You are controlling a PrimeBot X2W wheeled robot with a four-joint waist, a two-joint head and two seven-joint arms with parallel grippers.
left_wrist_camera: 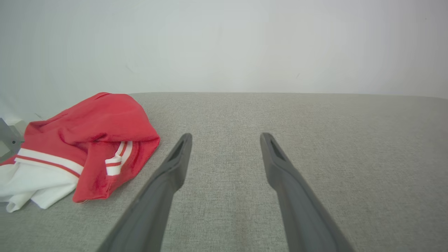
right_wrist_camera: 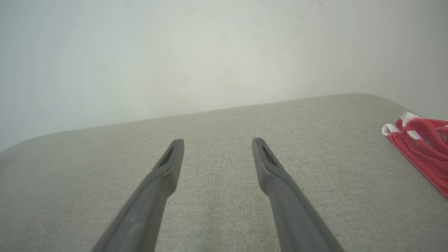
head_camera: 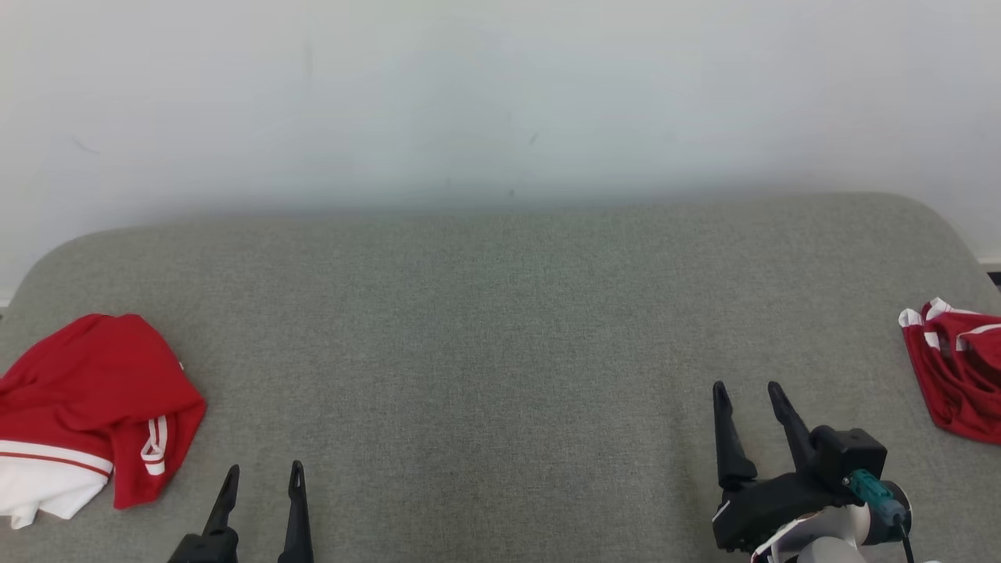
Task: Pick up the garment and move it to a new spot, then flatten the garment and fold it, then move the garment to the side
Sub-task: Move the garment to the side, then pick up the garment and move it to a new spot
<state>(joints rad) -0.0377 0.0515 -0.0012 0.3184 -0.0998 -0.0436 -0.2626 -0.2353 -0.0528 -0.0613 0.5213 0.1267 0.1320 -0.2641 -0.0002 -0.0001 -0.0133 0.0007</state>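
A crumpled red garment (head_camera: pixel 94 399) with white trim and a white part lies at the left edge of the grey padded surface (head_camera: pixel 500 328); the left wrist view has that garment (left_wrist_camera: pixel 91 140) to the left of my fingers. A second red and white garment (head_camera: pixel 958 375) lies bunched at the right edge, and it appears again (right_wrist_camera: pixel 420 143) at the right of the right wrist view. My left gripper (head_camera: pixel 263 473) stands open near the front edge, just right of the left garment and apart from it. My right gripper (head_camera: pixel 747 391) is open too, left of the right-hand garment, with nothing between its fingers.
A pale wall (head_camera: pixel 500 94) rises behind the padded surface, whose far corners are rounded. Bare grey fabric stretches between the two garments.
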